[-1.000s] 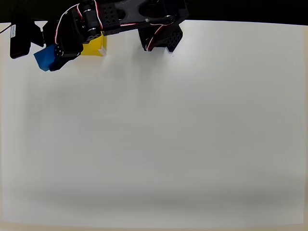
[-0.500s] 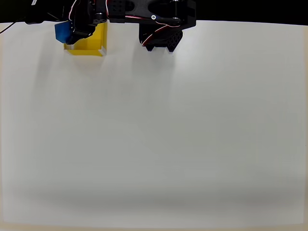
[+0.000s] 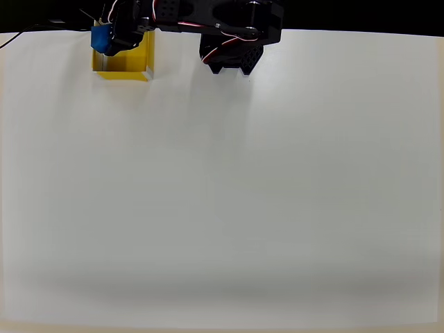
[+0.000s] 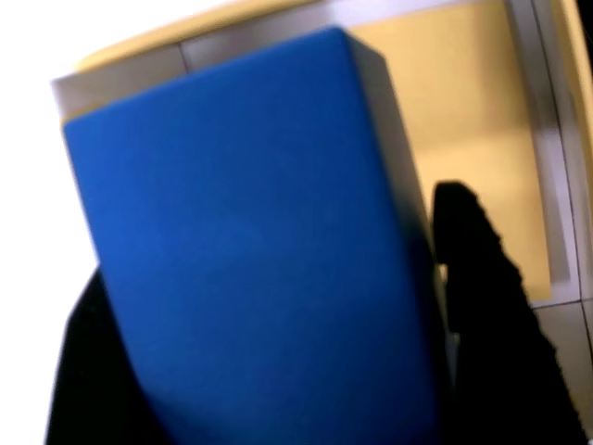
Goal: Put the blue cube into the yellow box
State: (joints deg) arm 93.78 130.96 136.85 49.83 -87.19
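The blue cube (image 3: pixel 101 38) hangs over the far left corner of the yellow box (image 3: pixel 125 64) at the table's top left in the overhead view. My black gripper (image 3: pixel 111 36) is shut on it. In the wrist view the blue cube (image 4: pixel 250 241) looms large between the two black fingers (image 4: pixel 482 278). Behind it lie the yellow box floor (image 4: pixel 463 120) and a whitish rim. The box's back part is hidden under the arm.
The arm's black base (image 3: pixel 232 55) stands at the table's far edge, right of the box. The white table (image 3: pixel 236 194) stretches wide toward the near edge.
The gripper has carried the blue cube from left of the box rightward to above the box's far left corner. The box has stayed in place.
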